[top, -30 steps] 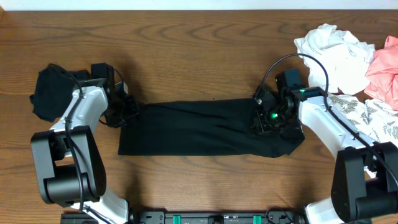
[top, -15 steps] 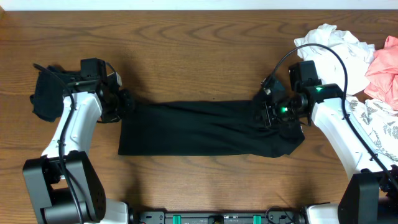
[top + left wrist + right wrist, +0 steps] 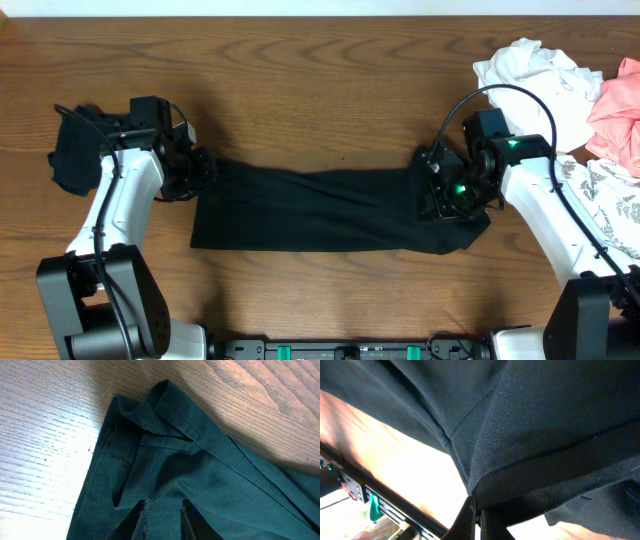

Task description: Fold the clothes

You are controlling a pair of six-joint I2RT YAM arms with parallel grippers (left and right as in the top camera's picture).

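Where the black shirt (image 3: 310, 210) is lying: it is stretching as a long folded band across the middle of the table (image 3: 320, 70), running left to right between my two grippers.
Shirt's left end: a stitched hem is curling up into a small ridge at the corner, and bare wood is showing just beside it in my left wrist view.
Shirt's right end: the cloth is bunching under my right wrist and draping in folds from my fingertips.
Right gripper (image 3: 445, 192): I am pinching the shirt's edge with my jaws pressed together, the fabric gathering to that one point.
Left gripper (image 3: 203, 170): I am hovering at the shirt's upper left corner. My fingers are standing narrowly apart with the cloth lying below them, and they are not gripping it.
Small dark bundle (image 3: 75, 150): it is sitting on the table at the far left, beyond my left arm and apart from the shirt.
White garment (image 3: 530, 85): it is lying crumpled near the far right corner, just past my right arm's cable.
Pink garment (image 3: 618, 110): it is lying at the right edge, touching the white one.
Leaf-print garment (image 3: 600, 190): it is lying below the pink one, partly under my right arm.
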